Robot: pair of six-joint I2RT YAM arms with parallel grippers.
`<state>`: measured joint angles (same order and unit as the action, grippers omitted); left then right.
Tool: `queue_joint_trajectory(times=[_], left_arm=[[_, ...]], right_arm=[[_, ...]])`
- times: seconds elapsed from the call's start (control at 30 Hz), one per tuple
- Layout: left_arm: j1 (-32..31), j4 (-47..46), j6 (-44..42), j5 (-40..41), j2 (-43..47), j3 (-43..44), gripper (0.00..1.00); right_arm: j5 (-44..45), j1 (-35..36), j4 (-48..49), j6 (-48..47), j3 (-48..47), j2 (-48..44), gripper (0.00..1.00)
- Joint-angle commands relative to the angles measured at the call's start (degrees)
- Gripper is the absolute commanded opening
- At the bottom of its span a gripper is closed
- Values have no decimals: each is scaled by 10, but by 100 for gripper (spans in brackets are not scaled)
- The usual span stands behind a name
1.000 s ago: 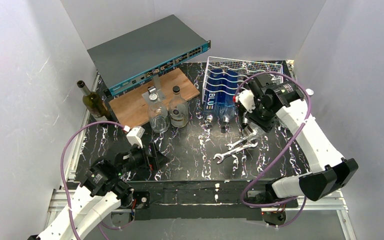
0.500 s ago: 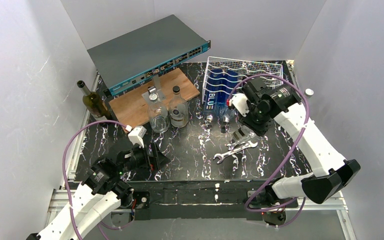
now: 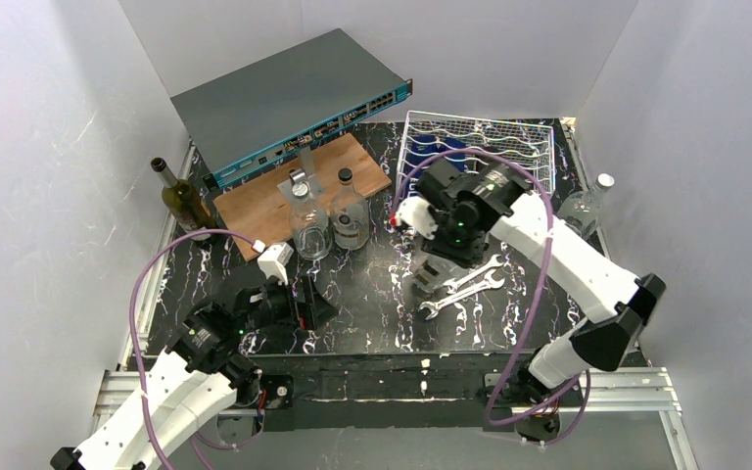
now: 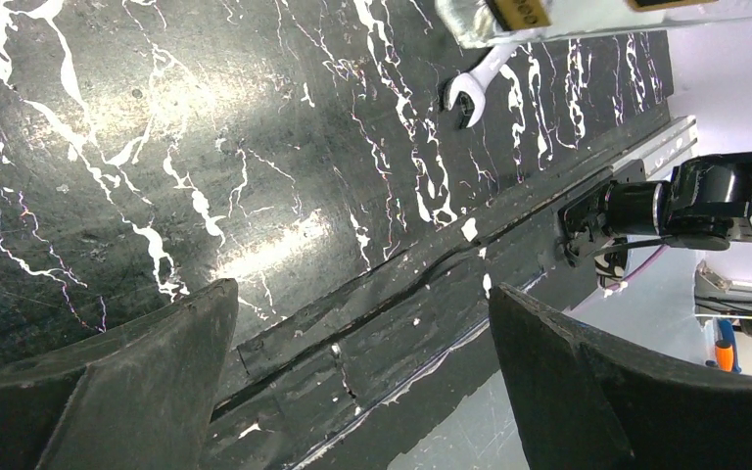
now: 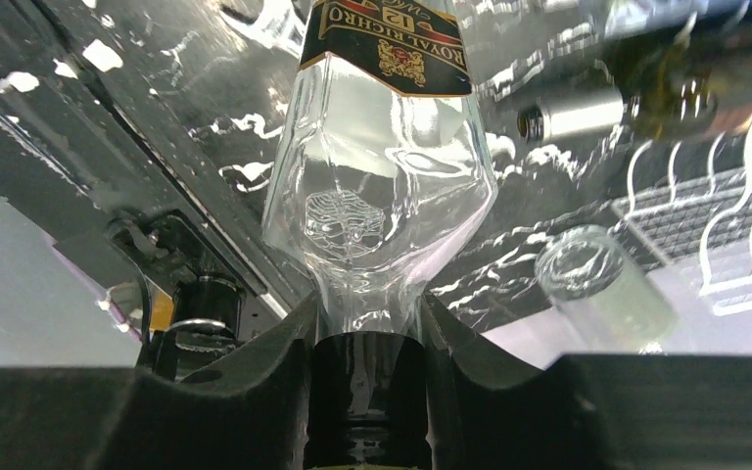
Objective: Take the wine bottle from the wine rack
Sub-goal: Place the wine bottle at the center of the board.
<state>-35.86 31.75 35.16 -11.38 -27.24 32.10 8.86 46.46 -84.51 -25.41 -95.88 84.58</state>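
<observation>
Top view: wine bottle (image 3: 429, 281) at mid-frame, clamped in right gripper (image 3: 435, 260), apart from the white wire wine rack (image 3: 524, 147) at upper right. Hangs just above steel wrenches (image 3: 460, 289); might knock them if lowered blind. Left gripper (image 3: 304, 305) at lower left.

Left wrist: spread wide, holding nothing, over glossy black marbled table (image 4: 255, 147).

Right wrist: pinched only at the slim dark-capped neck. Smooth, faceted clear glass, black-and-gold label. Likely to slip or swing, the weight lying well beyond the fingers (image 5: 284, 362).
</observation>
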Motion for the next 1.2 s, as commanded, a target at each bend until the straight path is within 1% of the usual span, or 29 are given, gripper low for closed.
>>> queue_joint_trajectory(times=[0.0, 0.23, 0.5, 0.53, 0.67, 0.77, 0.8, 0.97, 1.03, 1.17], left_arm=[[-2, -10, -8, -7, 2, 19, 99], [-2, 2, -12, 3, 15, 17, 99], [-2, -5, -13, 3, 8, 12, 99], [-2, -7, -13, 2, 6, 11, 99], [-2, -11, -12, 5, 3, 10, 99], [-2, -15, -12, 7, 1, 9, 99], [-2, -16, -12, 7, -1, 8, 99], [-2, -18, -10, 6, 0, 5, 99], [-2, -18, -10, 7, 0, 4, 99], [-2, -20, -10, 7, 0, 2, 99]], right_arm=[[0, 56, 28, -5, -77, 30, 1], [4, 105, 28, -21, -118, 74, 1], [-7, 112, 28, -40, -125, 99, 1], [-7, 113, 28, -45, -125, 101, 3], [-5, 117, 28, -55, -124, 108, 12], [-3, 119, 28, -57, -122, 115, 15], [-2, 119, 28, -57, -123, 117, 17], [2, 119, 28, -53, -132, 126, 40], [6, 119, 29, -47, -134, 130, 46], [2, 119, 29, -45, -141, 135, 52]])
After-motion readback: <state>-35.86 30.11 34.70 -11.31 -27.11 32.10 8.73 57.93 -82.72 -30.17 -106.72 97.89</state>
